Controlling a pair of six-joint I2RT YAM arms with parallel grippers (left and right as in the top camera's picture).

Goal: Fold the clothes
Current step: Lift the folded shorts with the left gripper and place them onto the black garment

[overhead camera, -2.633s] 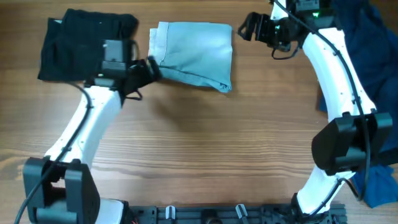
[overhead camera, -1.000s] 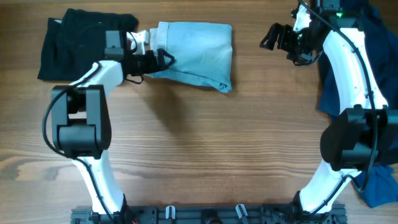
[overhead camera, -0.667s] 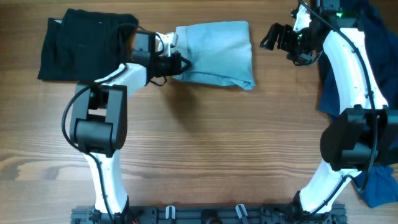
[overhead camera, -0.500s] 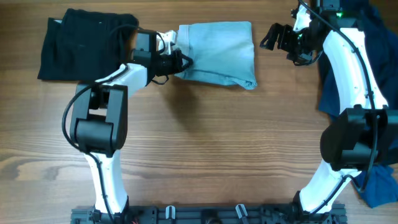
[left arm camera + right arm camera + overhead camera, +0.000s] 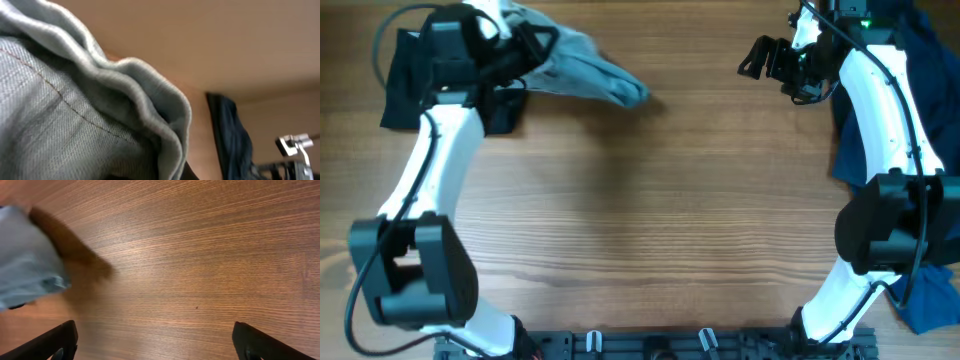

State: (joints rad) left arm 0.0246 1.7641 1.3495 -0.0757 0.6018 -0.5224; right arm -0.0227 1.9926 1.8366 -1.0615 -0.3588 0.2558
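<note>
The worktop is brown wood grain. The left arm reaches to the far-left corner; the right arm reaches to the far-right side.

A navy garment lies heaped at the right edge, behind the right arm. A black garment lies at the far left, partly under the left arm.

The shorts are bunched, not flat; they hang from the left tool and trail rightward to a narrow end. The right wrist view shows this end with a dark shadow beside it; contact with the worktop cannot be determined.

The left tool is closed on the shorts; denim folds fill the left half of its wrist view.

The right tool holds nothing; its fingers are spread wide above bare worktop, well apart from the shorts.
</note>
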